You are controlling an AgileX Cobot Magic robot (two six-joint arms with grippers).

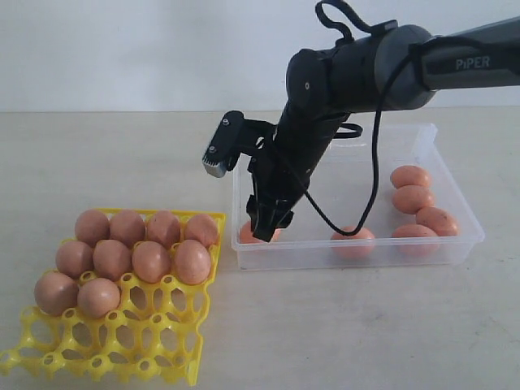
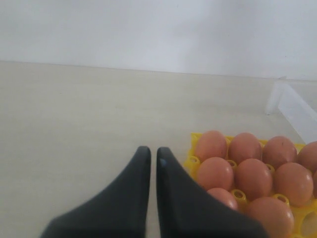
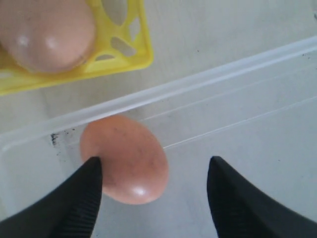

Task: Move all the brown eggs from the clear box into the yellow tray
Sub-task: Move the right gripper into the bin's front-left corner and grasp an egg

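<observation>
The right gripper (image 1: pixel 272 228) hangs inside the clear box (image 1: pixel 366 257) at its 9 o'clock end. Its jaws are spread wide and grip nothing. One brown egg (image 3: pixel 124 158) lies on the box floor between the fingers, close against one finger (image 3: pixel 84 193) and well apart from the other. Five more brown eggs lie in the box: one (image 1: pixel 353 240) by the front wall at 6 o'clock and four clustered (image 1: pixel 413 198) toward 3 o'clock. The yellow tray (image 1: pixel 154 345) sits on the table (image 1: pixel 341 325) at about 8 o'clock from the box, with ten brown eggs (image 1: pixel 151 261) filling its far rows. The left gripper (image 2: pixel 152 151) is well above the table, away from the tray, its fingers almost together and holding nothing.
</observation>
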